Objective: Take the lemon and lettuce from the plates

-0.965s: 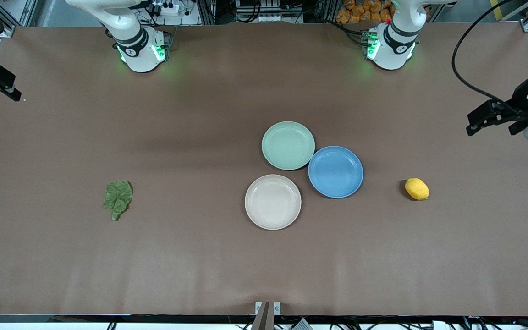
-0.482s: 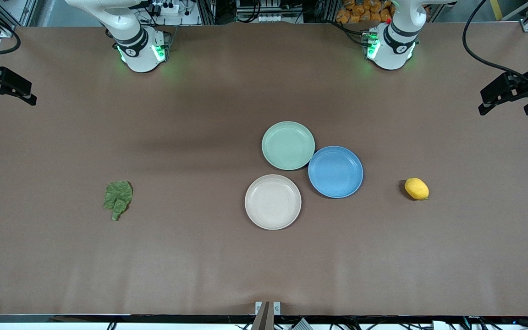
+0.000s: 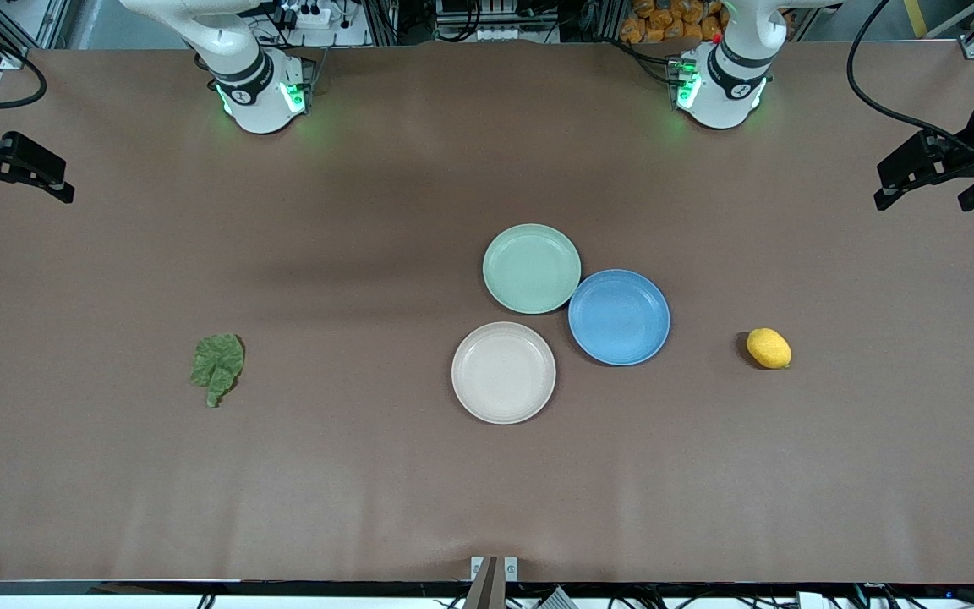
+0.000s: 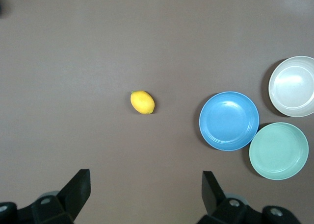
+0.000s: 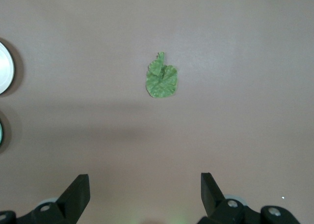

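Observation:
The lemon (image 3: pixel 768 348) lies on the bare brown table toward the left arm's end, apart from the plates; it also shows in the left wrist view (image 4: pixel 142 102). The lettuce (image 3: pixel 217 367) lies flat on the bare table toward the right arm's end and shows in the right wrist view (image 5: pixel 161 81). The mint green plate (image 3: pixel 531 268) and the beige plate (image 3: pixel 503 372) sit empty mid-table. My left gripper (image 3: pixel 922 201) (image 4: pixel 145 187) is open and empty, high over the table's edge at its own end. My right gripper (image 3: pixel 26 194) (image 5: pixel 144 187) is open and empty, high at its own end.
An empty blue plate (image 3: pixel 619 316) touches the mint green plate and sits close to the beige one, between them and the lemon. A black cable (image 3: pixel 863 93) hangs to the left arm's wrist. The table is covered with a brown sheet (image 3: pixel 369 491).
The left gripper has risen and drawn back toward the table's end, away from the lemon. The right gripper has come a little farther into view. Lemon, lettuce and plates have not moved.

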{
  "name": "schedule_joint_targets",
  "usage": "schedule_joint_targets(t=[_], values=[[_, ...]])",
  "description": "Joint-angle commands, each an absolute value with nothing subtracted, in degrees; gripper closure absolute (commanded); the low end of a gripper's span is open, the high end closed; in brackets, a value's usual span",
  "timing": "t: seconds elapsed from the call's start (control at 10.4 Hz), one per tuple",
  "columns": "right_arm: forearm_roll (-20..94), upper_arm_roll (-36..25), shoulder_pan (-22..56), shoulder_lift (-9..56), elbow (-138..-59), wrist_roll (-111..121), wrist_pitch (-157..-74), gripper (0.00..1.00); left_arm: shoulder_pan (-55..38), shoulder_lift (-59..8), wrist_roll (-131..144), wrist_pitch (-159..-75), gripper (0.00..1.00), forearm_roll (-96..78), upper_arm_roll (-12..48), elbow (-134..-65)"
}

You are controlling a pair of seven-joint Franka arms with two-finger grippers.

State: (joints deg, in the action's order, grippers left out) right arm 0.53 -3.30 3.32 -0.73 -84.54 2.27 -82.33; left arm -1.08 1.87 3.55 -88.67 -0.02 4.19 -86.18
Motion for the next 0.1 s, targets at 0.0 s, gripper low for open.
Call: schedule_joint_targets(t=[0.0], values=[[2.20, -3.43, 3.52, -1.58, -85.43, 2.90, -83.32, 0.00, -0.88, 2.29, 2.90, -87.98, 0.00, 0.00, 4.48, -86.31]])
